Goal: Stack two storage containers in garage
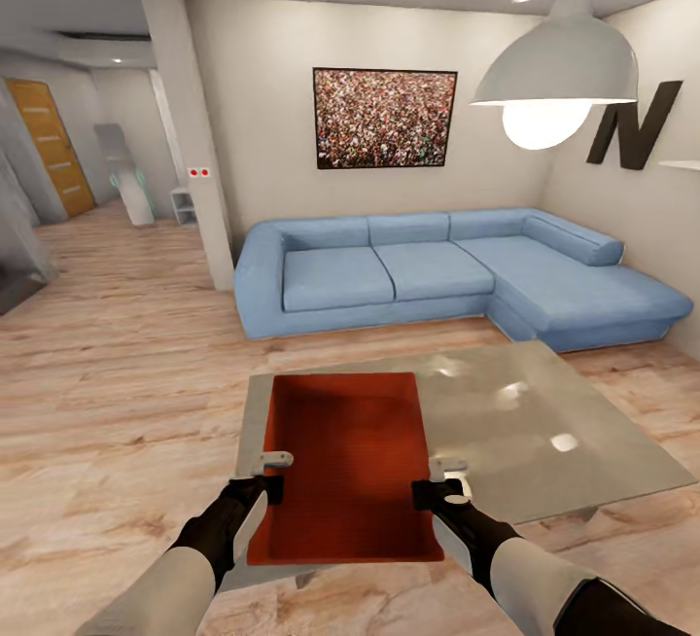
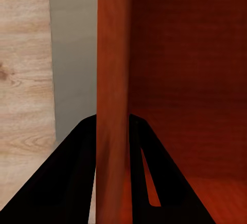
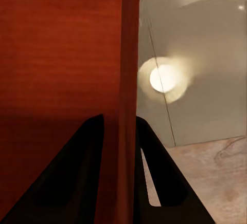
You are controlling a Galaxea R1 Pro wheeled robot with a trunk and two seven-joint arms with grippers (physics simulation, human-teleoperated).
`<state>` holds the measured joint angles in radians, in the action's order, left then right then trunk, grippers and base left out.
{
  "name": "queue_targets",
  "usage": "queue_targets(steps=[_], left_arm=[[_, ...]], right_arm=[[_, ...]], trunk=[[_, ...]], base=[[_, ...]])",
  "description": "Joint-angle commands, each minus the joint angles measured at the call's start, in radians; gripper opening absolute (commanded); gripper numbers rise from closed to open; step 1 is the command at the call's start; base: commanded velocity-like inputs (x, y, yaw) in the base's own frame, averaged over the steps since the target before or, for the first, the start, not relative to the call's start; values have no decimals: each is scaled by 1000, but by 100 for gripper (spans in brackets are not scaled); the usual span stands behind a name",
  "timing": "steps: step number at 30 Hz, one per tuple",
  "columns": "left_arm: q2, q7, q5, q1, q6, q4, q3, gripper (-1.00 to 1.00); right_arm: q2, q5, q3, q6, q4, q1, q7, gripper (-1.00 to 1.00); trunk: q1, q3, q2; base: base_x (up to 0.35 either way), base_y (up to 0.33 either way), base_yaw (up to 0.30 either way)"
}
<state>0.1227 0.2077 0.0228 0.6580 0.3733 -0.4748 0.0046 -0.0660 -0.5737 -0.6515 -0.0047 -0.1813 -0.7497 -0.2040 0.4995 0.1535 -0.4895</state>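
Both grippers are at one orange-red storage container (image 1: 345,466), one on each long side wall. In the head view the left gripper (image 1: 272,473) sits at the container's left wall near the front, and the right gripper (image 1: 439,480) sits opposite at the right wall, so the box lies directly between the two.

In the left wrist view, the left gripper (image 2: 112,131) has its two dark fingers (image 2: 67,183) closed down on the thin upright wall of the container (image 2: 185,80), one finger outside and one inside, with nothing but the wall between them. The right wrist view shows the other side: the right gripper (image 3: 120,131) has the container (image 3: 56,54) wall between its fingers (image 3: 72,178), the outer one against it, with a gap between the inner one and the wall.

The container sits over the near left part of a glossy grey coffee table (image 1: 544,422); whether it rests on the top or is raised just off it cannot be told. Just outside the right gripper the tabletop (image 3: 206,80) reflects a bright lamp glow. Outside the left gripper, a strip of tabletop (image 2: 74,54) gives way to light wood-plank floor (image 2: 23,80).

Well beyond the grippers, across the table, stands a blue corner sofa (image 1: 437,271) against the wall, with a framed picture (image 1: 385,118) above it. A white hanging lamp (image 1: 559,72) hangs above and to the right.
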Motion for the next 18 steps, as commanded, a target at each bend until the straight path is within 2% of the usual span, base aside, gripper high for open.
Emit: queue_targets(steps=[1,18], left_arm=[[-11,9,-14,0,9,24,0,-100],[-11,9,-14,0,9,24,0,-100]], right_arm=[[11,14,35,-11,-3,-2,-31,-100],[12,14,35,-11,-3,-2,-31,-100]], trunk=[[0,2,-2],[0,2,-2]], base=[[0,0,273],[0,0,273]])
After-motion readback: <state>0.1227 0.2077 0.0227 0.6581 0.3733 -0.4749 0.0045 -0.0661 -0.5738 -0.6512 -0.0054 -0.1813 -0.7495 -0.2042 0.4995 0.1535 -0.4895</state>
